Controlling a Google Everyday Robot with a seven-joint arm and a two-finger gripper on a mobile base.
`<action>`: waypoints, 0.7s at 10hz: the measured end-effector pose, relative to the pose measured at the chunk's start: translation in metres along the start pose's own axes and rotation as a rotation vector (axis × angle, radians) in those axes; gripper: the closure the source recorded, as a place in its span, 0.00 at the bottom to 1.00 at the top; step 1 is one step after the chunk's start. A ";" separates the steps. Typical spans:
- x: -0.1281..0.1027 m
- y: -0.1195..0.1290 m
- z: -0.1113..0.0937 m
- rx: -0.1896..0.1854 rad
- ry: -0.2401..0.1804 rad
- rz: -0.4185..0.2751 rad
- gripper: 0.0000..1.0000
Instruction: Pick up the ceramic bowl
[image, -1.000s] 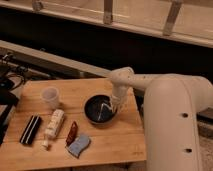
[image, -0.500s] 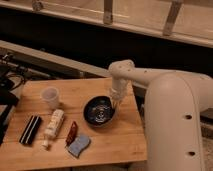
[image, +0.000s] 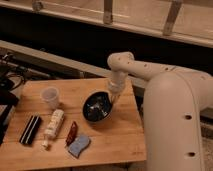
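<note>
My claw is closed on the right rim of the black ceramic bowl. The bowl is tilted, to the right of the translucent plastic cup on the wooden table.

We find the gripper at the right rim of the ceramic bowl, over the bench. Its tip merges with the dark rim, so we cannot tell how it meets the bowl. The bowl hides the bench surface beneath it, and we cannot tell whether it rests there. The robot's white body is cut off by the right and bottom edges. A dark object at the left edge is only partly in view. We cannot read any marking on the white tube, nor identify the blue item.
</note>
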 end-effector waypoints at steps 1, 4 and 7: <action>-0.003 0.004 -0.005 -0.005 -0.004 -0.015 0.99; -0.009 0.017 -0.027 -0.023 -0.009 -0.045 0.99; -0.008 0.024 -0.040 -0.035 -0.016 -0.068 0.99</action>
